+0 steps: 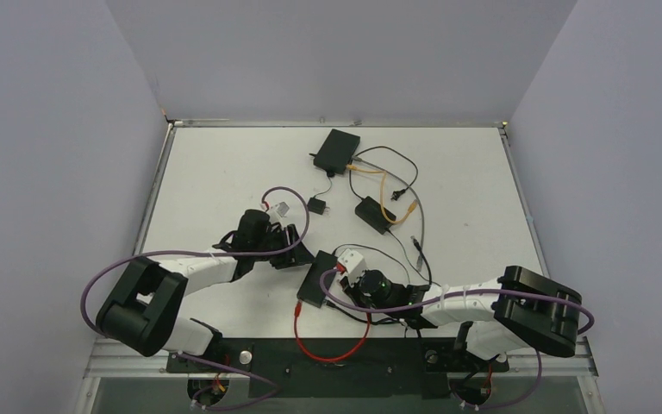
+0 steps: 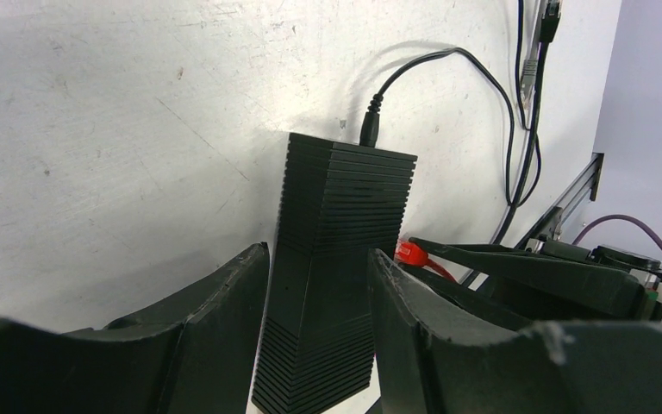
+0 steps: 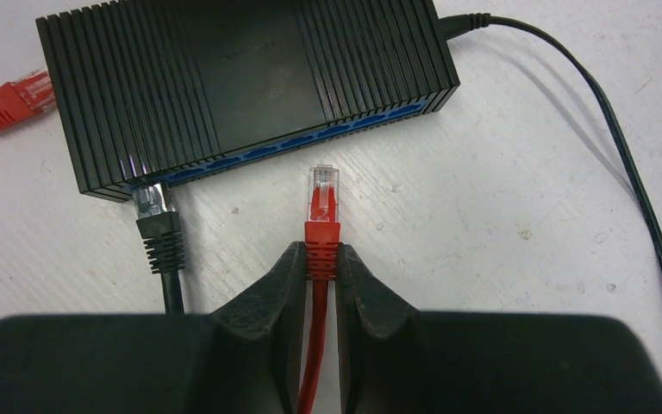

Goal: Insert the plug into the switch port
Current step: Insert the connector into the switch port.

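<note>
Two grippers low over the white counter (image 1: pixel 224 172), close together near its front edge. At left, left gripper (image 2: pixel 319 254) about half spread, straddling one end of the black ribbed switch (image 2: pixel 340 198). Fingers (image 2: pixel 215 302) by the two long sides, not clamping it as it lies flat on the counter. From the switch's far end, a black power lead (image 2: pixel 448 60) curling away.

Further right, along the switch's blue port face, a black cable (image 3: pixel 162 246) with its clear tip at the endmost port; fully seated or not, cannot tell. Beside it, the red plug (image 3: pixel 323 194), clear tip pointed at the ports and just short of them, not inserted, with a strip of bare counter between.

At right, right gripper (image 3: pixel 321 254) nearly closed, pinching the red cable (image 3: pixel 315 345) right at the plug's boot, one jaw on each side. Off the switch's opposite side, a second red plug (image 3: pixel 13 99); seated there or only beside it, unclear.
</note>
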Available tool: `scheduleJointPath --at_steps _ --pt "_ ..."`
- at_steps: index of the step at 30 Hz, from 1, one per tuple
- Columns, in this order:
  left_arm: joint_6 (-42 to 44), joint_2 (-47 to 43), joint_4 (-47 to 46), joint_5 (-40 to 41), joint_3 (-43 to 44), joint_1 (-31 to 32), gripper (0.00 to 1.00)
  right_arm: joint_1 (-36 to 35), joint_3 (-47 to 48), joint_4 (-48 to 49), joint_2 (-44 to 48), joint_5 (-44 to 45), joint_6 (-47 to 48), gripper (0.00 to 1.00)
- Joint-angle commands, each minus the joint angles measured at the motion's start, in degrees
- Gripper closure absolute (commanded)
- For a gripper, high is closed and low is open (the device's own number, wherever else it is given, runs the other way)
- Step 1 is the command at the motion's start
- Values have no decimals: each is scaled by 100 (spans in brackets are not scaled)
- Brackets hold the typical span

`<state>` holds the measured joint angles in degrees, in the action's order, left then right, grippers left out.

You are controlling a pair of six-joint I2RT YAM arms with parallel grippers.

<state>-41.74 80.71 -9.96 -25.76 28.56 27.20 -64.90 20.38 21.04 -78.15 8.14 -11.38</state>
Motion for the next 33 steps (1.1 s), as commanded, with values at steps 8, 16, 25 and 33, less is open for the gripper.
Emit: scheduleJointPath --at_steps 8,16,25,33 --pt "191 227 -277 -345 264 -1 57 7 260 358 -200 -191 139 100" --pt "239 261 -251 -394 218 89 58 4 254 409 -150 -197 183 100" --pt "267 298 -212 -429 177 157 58 -12 331 411 -243 -269 249 100" --pt "321 301 -128 -421 198 228 61 -29 364 448 -263 -269 292 100"
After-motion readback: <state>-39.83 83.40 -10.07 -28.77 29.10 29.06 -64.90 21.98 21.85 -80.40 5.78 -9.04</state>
